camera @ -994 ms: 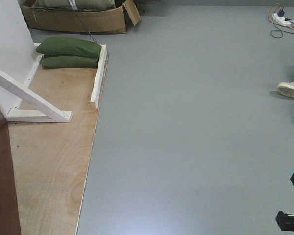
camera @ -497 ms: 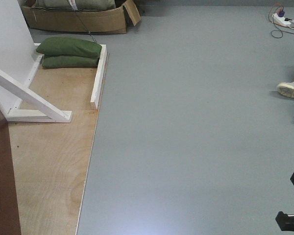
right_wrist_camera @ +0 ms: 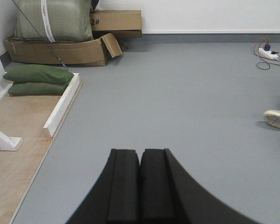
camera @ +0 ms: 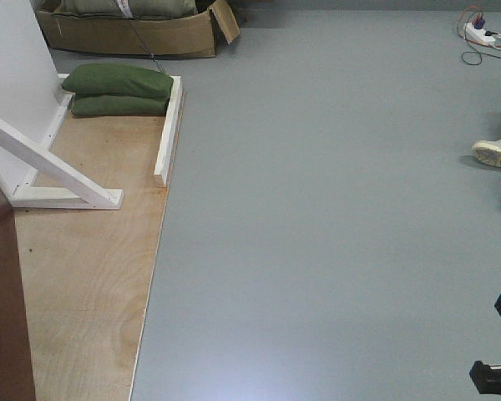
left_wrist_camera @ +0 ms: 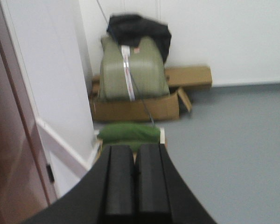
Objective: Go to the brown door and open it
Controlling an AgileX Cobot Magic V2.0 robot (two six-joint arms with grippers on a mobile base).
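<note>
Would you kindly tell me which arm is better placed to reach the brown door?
Left, probably. The brown door shows at the left edge of the view from the left tool; no door shows in the view from the right tool.

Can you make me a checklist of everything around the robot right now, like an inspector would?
Surface: smooth grey floor, with a pale plywood board at the left.
Job's things: glossy reddish-brown wooden door at the left edge; handle not in view.
Clutter: two stacked green sandbags at the board's far end; open cardboard box behind them, holding an olive sack.
Hands: left hand shut, empty, near the door; right hand shut, empty, above the floor.
Cables: white power strip with tangled leads, far right.
Surroundings: white wooden brace on the board; someone's pale shoe at the right.
</note>
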